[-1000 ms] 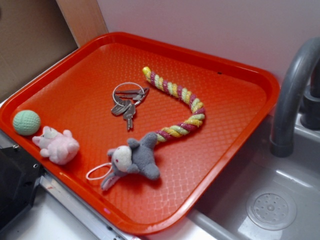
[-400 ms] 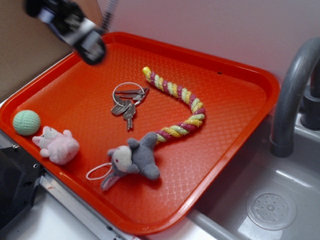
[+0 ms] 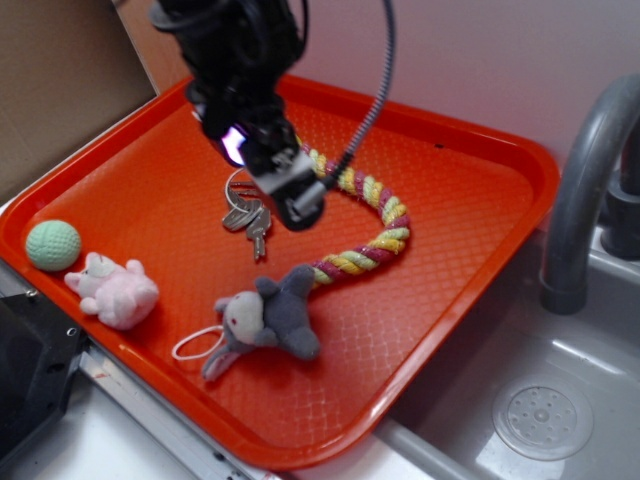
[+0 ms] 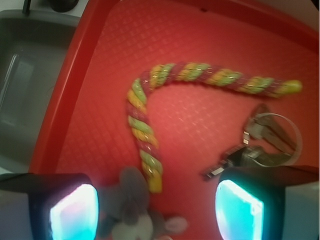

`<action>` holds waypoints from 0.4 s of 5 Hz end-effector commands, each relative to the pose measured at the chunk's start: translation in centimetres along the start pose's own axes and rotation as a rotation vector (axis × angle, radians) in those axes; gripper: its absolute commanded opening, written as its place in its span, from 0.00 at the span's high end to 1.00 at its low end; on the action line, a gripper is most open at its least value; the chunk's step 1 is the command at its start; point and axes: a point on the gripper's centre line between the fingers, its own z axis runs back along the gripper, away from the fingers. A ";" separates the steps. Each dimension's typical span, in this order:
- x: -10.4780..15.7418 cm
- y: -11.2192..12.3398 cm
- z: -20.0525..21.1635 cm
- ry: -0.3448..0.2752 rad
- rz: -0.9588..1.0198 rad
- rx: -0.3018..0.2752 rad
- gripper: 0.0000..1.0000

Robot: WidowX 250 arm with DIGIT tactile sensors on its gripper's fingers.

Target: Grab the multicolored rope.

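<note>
Tool (image 4: pixel 156 205) jaws spread, tips cropped, above multicolored rope (image 4: pixel 145 117), keys (image 3: pixel 250 215) half-hidden.

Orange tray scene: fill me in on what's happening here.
A robot arm's gripper hangs open above the orange tray, over the bunch of keys and beside the multicolored rope. It holds nothing; the rope lies bent on the tray, one end by the grey plush toy. A pink plush and a green ball sit near the tray's edge.
</note>
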 end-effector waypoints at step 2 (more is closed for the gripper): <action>2.8 0.5 -4.5 0.048 0.029 0.024 0.00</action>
